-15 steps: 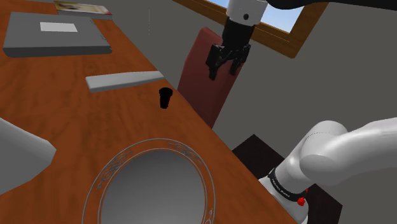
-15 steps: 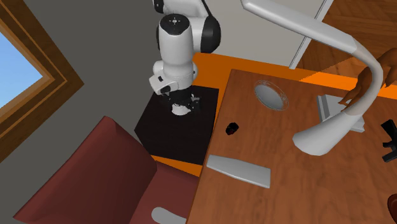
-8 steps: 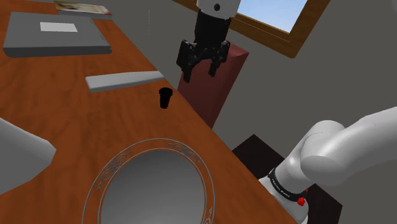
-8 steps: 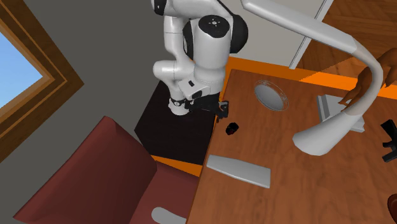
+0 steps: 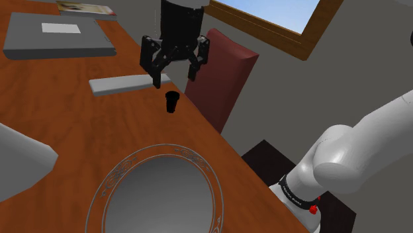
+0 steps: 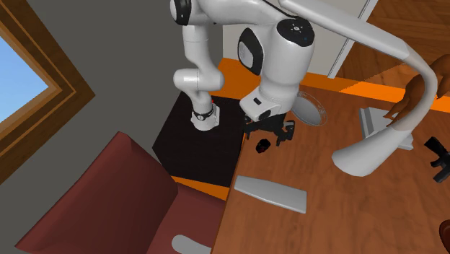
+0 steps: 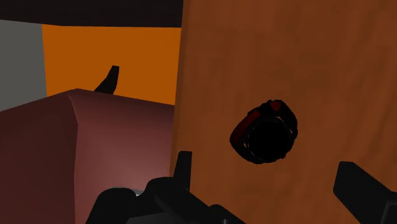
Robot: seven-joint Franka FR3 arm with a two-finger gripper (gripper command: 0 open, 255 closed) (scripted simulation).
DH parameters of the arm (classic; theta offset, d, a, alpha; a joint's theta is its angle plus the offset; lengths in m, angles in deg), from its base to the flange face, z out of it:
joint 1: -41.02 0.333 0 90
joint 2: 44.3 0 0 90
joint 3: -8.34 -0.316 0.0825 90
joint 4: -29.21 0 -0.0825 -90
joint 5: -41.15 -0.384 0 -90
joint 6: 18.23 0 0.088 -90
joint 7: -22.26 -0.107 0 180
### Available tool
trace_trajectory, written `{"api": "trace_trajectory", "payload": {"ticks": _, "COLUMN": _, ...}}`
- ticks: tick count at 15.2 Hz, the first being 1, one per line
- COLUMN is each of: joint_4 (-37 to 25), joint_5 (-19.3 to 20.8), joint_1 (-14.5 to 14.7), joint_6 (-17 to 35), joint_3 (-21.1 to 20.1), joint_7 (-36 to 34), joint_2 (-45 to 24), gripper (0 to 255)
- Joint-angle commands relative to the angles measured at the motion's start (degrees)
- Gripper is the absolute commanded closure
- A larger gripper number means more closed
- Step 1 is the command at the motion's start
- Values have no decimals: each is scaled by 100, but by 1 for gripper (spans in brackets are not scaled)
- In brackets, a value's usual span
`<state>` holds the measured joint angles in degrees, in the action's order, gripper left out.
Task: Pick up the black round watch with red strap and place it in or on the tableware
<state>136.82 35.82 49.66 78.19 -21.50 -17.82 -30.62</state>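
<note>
The small black round watch with a red strap (image 5: 173, 101) sits on the reddish-brown wooden bench (image 5: 79, 126), close to the edge that runs beside the dark red upholstered chair (image 5: 225, 73). In the shoulder view it lies between the flat pale-grey slab (image 5: 129, 83), farther off and toward that view's left, and the round grey plate with a patterned rim (image 5: 109, 182), nearer the camera. It is apart from both.

The watch is curled into a closed loop. In the shoulder view it reads as a short upright stub, taller than wide and a little broader at the top, so its long axis runs up from the bench. In the wrist view the watch (image 7: 264, 133) is seen end-on as a dark round disc turned up toward the tool, with the red strap showing as an arc on the side facing the chair. Finer detail of the dial cannot be made out.

The black two-finger tool (image 5: 177, 81) hangs directly above the watch and points down at it. Its fingers (image 7: 183, 167) are spread wide, and the watch lies in line with the gap between them, below the tips and untouched. In the second exterior view the tool (image 6: 270, 135) hovers just over the watch (image 6: 263, 145), near the bench's corner.
</note>
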Motion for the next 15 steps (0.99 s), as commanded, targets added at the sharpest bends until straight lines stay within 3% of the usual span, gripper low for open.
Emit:
{"api": "trace_trajectory", "payload": {"ticks": 1, "joint_4": -40, "joint_5": 27, "joint_1": 14, "joint_6": 45, "joint_3": -57, "joint_7": -80, "joint_2": -86, "gripper": 0}}
{"api": "trace_trajectory", "payload": {"ticks": 7, "joint_4": 495, "joint_5": 1, "joint_1": 30, "joint_6": 552, "joint_3": -75, "joint_7": -62, "joint_2": -55, "gripper": 0}}
{"api": "trace_trajectory", "payload": {"ticks": 15, "joint_4": 495, "joint_5": 1, "joint_1": 30, "joint_6": 552, "joint_3": -75, "joint_7": -62, "joint_2": -55, "gripper": 0}}
